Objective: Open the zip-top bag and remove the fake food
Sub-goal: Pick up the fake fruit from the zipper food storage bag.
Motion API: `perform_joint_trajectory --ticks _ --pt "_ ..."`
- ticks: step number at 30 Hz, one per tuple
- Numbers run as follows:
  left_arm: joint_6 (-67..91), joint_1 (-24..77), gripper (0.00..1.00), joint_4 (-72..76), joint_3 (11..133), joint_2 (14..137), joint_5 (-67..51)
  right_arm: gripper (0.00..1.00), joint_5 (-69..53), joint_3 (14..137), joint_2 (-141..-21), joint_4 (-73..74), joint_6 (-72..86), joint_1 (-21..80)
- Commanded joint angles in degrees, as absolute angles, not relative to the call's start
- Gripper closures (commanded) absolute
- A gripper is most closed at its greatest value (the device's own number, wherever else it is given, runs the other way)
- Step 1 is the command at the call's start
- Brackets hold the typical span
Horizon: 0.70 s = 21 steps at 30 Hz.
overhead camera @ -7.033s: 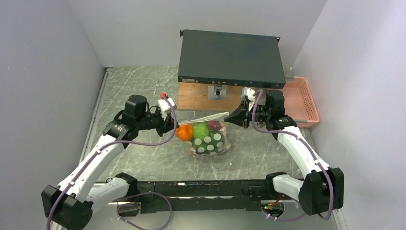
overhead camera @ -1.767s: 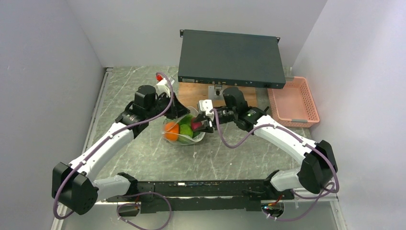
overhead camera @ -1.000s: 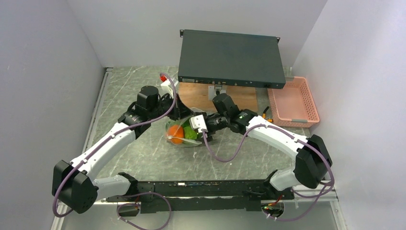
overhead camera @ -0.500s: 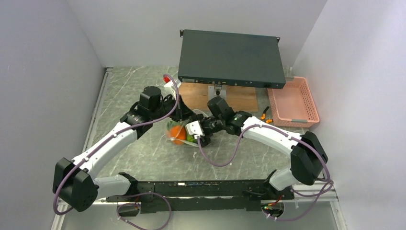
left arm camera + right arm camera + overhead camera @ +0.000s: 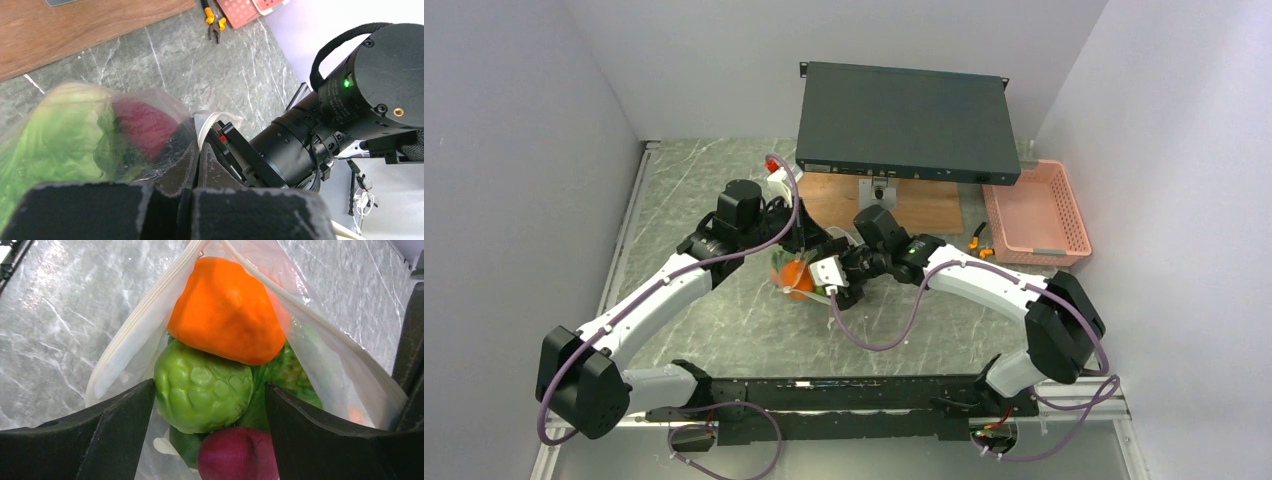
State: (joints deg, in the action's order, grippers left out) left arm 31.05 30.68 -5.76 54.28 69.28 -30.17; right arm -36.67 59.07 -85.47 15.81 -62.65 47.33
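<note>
The zip-top bag [image 5: 796,285] lies mid-table with its mouth open. My left gripper [image 5: 199,148] is shut on the bag's rim by the white zip strip [image 5: 209,120], holding that side up. Through the bag's plastic [image 5: 75,125], leafy lettuce [image 5: 50,140] and a red piece [image 5: 142,125] show. My right gripper [image 5: 210,390] is open inside the bag's mouth [image 5: 140,330]. Its fingers [image 5: 115,425] stand either side of a bumpy round green piece [image 5: 202,385] and a dark purple piece [image 5: 237,460], and an orange piece [image 5: 227,310] lies beyond. From above, the orange fake food [image 5: 794,275] and bits of green show between left gripper [image 5: 812,240] and right gripper [image 5: 826,280].
A dark rack unit [image 5: 904,120] sits on a wooden board [image 5: 929,208] behind the bag. A pink slatted basket [image 5: 1036,210] stands at the right. Orange-handled pliers [image 5: 977,243] lie beside the board. Grey walls close in on both sides.
My right gripper has pushed leftward into the bag's mouth and spread its fingers wider. The bag and my left gripper have shifted slightly, with the grip on the rim unchanged.
</note>
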Motion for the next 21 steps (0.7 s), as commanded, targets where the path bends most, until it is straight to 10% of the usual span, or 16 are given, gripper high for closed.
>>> perform_joint_trajectory --ticks 1,21 --pt "32.16 31.79 1.00 -0.62 54.84 68.59 -33.89 0.16 -32.89 57.79 -87.05 11.92 -63.46 47.84" --pt "32.12 31.91 1.00 -0.48 54.97 69.03 -36.08 0.14 -31.70 56.60 -88.74 11.20 -64.09 47.81"
